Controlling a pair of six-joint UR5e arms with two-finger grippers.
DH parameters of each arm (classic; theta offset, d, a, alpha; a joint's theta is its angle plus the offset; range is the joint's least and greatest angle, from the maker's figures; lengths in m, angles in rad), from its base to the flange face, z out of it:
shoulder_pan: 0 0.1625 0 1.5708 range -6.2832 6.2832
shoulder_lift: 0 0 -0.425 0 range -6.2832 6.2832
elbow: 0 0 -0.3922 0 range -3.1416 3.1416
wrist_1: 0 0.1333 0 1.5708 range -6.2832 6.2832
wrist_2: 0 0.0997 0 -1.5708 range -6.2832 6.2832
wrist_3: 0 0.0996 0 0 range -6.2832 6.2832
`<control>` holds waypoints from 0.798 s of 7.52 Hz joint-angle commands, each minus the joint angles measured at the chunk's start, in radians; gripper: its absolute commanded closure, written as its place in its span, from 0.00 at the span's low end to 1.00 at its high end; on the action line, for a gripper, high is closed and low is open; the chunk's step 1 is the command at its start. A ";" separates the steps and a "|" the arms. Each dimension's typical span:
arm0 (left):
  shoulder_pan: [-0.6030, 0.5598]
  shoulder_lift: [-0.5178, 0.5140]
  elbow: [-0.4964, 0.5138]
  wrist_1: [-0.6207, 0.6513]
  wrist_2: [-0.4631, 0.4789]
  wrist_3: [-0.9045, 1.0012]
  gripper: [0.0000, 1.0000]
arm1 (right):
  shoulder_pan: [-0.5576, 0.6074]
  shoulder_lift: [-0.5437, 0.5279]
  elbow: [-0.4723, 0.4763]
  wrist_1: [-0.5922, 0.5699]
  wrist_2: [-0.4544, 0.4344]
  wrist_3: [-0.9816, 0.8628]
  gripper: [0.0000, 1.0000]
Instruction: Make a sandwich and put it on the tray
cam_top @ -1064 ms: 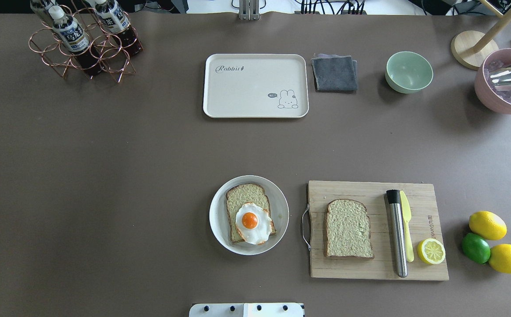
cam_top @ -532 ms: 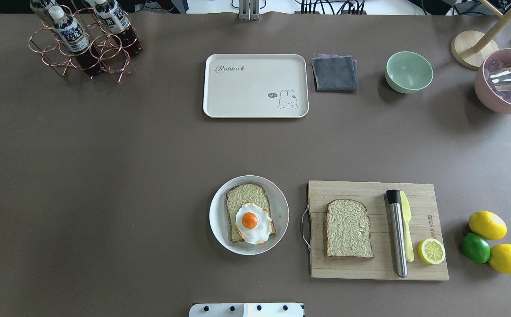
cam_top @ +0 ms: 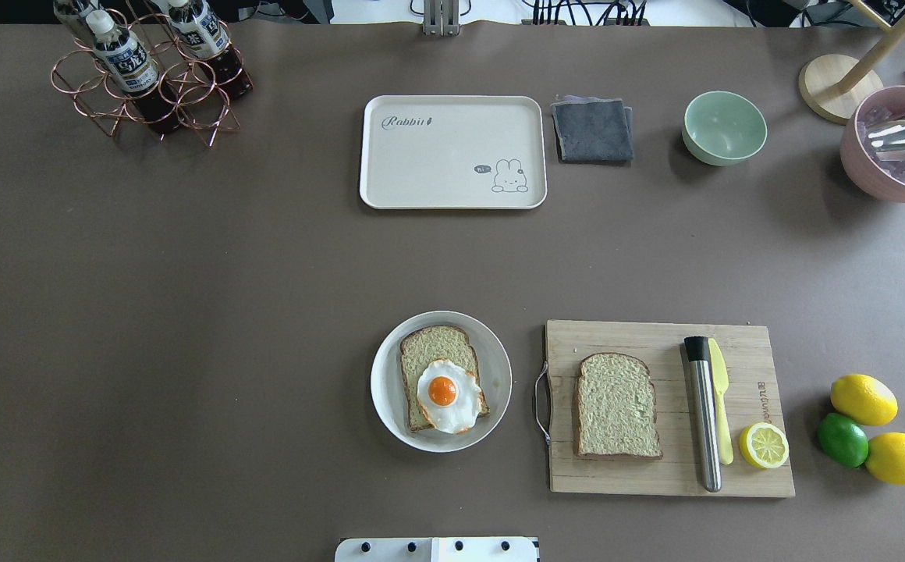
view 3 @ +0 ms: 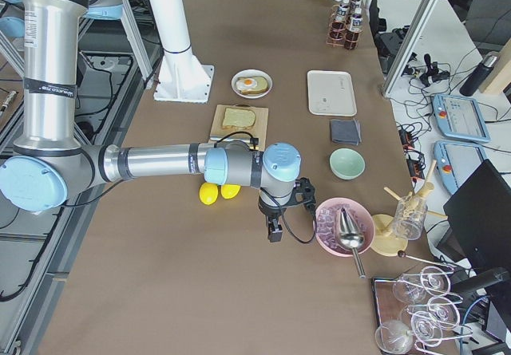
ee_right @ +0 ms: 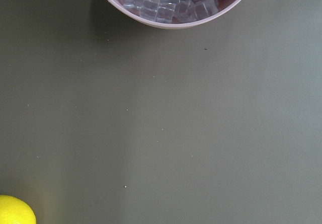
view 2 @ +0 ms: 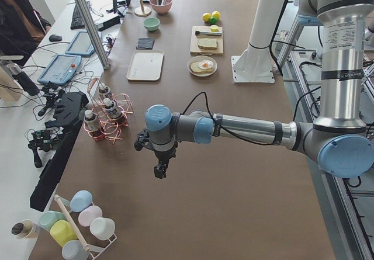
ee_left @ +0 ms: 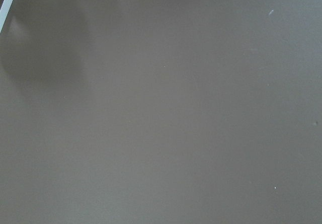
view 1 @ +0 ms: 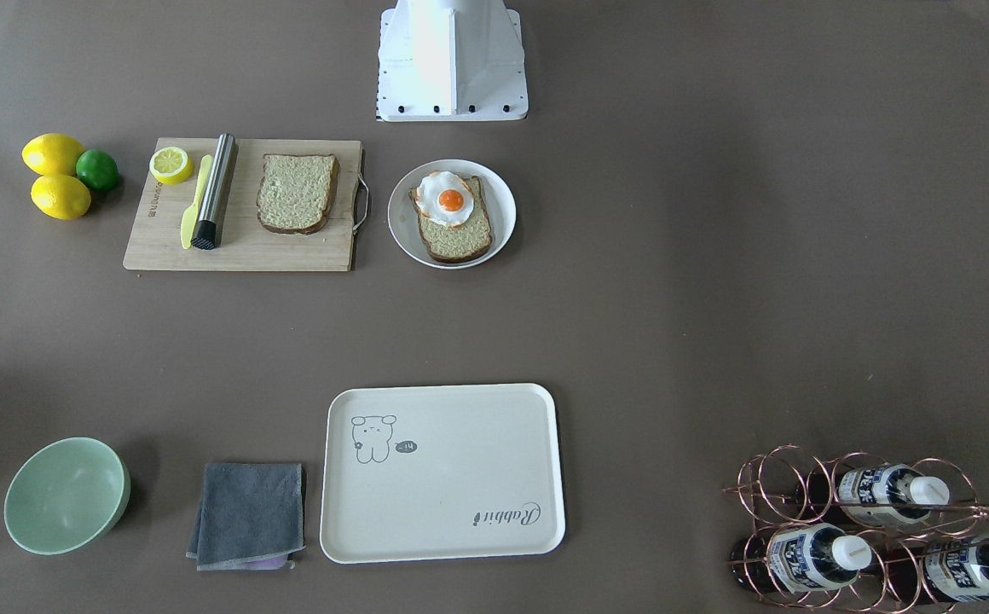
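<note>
At the desk's [cam_top: 187, 312] far side lies the tray [cam_top: 437, 156], well apart from the unbuilt sandwich [cam_top: 429, 350]. The loose slice [cam_top: 617, 406] is on the cutting board [cam_top: 655, 343], and the other is on the plate [cam_top: 499, 375] under the egg [cam_top: 445, 393]. The right hand [view 3: 273, 229], I judge, should grip the loose slice by its crusts and lay it squarely on the egg. How wide it or the left hand [view 2: 160, 167] stands, I cannot tell. Nothing on the desk has shifted since earlier.
</note>
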 commanded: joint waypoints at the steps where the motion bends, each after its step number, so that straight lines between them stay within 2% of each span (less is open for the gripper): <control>1: 0.000 -0.006 -0.001 0.000 0.000 0.000 0.02 | 0.000 0.008 0.001 -0.002 0.000 0.005 0.00; 6: 0.001 -0.008 -0.018 0.000 0.000 -0.006 0.02 | 0.000 0.014 0.000 -0.002 -0.002 0.010 0.00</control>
